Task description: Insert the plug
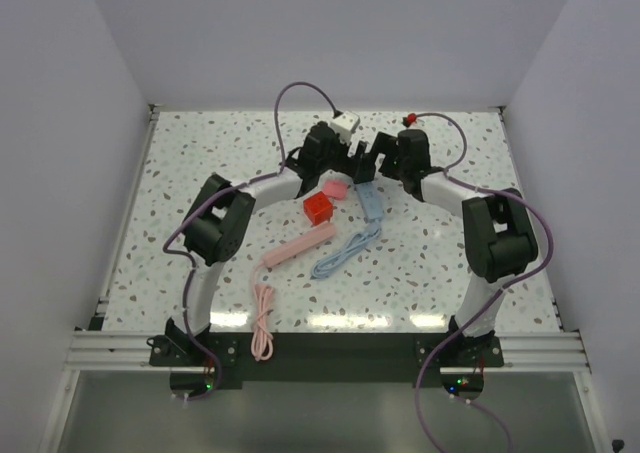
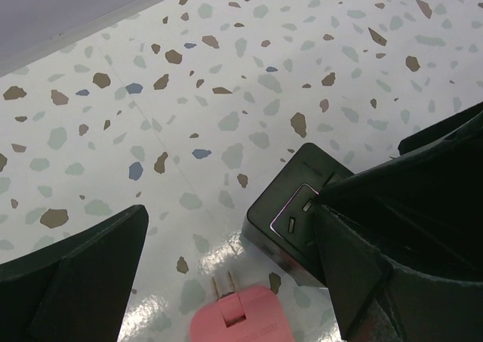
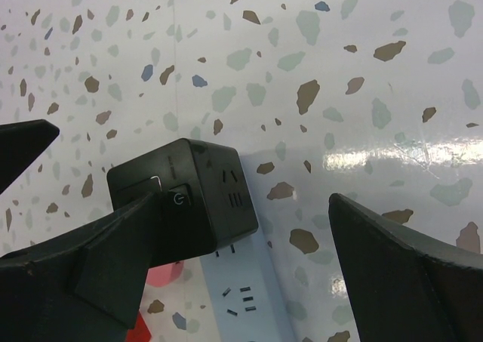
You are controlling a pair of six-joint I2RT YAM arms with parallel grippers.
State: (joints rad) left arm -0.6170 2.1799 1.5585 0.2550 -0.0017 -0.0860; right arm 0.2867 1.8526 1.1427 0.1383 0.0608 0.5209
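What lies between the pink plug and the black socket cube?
Between the pink plug and the black socket cube, only bare speckled table shows, seen in the left wrist view.

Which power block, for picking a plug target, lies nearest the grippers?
The black cube, close up in both wrist views; the red cube, pink strip and blue strip lie nearer the bases.

A power symbol [image 3: 177, 198], seemingly, marks the black socket cube [image 3: 215, 180].

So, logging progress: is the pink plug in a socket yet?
Out: the pink plug shows bare prongs, apart from the black socket cube.
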